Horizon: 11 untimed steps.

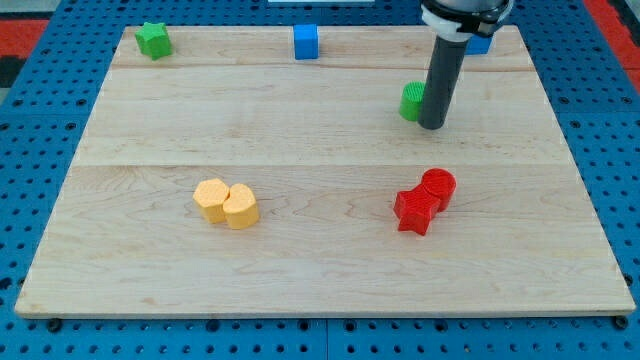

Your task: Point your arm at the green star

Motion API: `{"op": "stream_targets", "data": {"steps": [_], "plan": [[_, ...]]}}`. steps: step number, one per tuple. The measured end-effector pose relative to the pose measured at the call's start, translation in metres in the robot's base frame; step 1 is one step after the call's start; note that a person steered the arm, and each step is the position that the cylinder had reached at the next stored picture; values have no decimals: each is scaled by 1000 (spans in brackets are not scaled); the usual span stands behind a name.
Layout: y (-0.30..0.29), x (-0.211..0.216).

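The green star (153,39) sits at the board's top left corner. My tip (432,125) is far from it, in the upper right part of the board. It touches or nearly touches the right side of a round green block (411,101), which the rod partly hides. The rod rises from the tip toward the view's top.
A blue cube (306,41) stands at the top middle; another blue block (480,44) is half hidden behind the arm at the top right. A red star (415,210) and red cylinder (438,186) touch at lower right. Two yellow blocks (226,203) touch at lower left.
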<state>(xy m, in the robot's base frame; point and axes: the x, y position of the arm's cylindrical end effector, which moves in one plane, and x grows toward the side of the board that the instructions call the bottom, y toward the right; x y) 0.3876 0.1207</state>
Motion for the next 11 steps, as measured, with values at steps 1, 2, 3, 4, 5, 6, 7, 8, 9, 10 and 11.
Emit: {"op": "stream_targets", "data": {"steps": [1, 2, 3, 4, 5, 6, 7, 8, 9, 10, 11], "plan": [[-74, 1], [-142, -11], [-210, -37], [-284, -52], [-352, -64], [-426, -82], [-426, -84], [-426, -94], [-426, -97], [-426, -100], [-426, -106]]}}
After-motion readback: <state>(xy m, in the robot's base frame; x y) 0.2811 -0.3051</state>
